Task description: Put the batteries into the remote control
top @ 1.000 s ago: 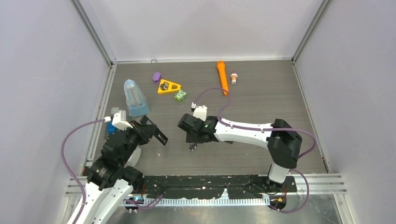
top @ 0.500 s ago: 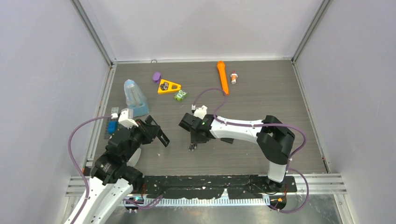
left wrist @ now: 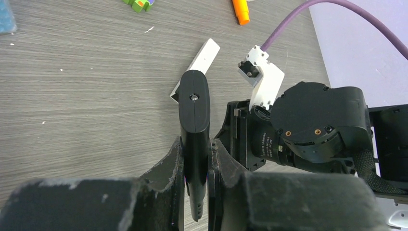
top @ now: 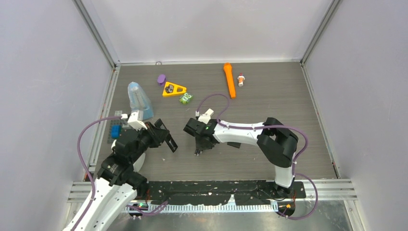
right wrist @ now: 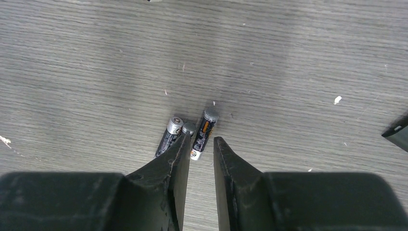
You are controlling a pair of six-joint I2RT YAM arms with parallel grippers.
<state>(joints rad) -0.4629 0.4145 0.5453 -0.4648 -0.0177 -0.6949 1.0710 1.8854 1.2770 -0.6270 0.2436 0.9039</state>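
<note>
Left end effector (left wrist: 195,144): clamped on the remote control (left wrist: 194,113), a dark slim bar held on edge, likely to present it for loading.
White bar (left wrist: 198,65): just behind the remote control's tip; joined or not, cannot tell.
Right end effector (right wrist: 201,142): jaws slightly apart, empty, lined up over one battery for pickup.
Batteries (right wrist: 204,129): clustered on the worktop (right wrist: 288,72) at the right fingertips.

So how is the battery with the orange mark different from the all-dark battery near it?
The battery with the orange mark has its near end showing in the gap of the right end effector; the all-dark battery lies outside one finger. The first shows orange print; the second shows only dark label. Both lie flat on the table, silver caps pointing alike.
</note>
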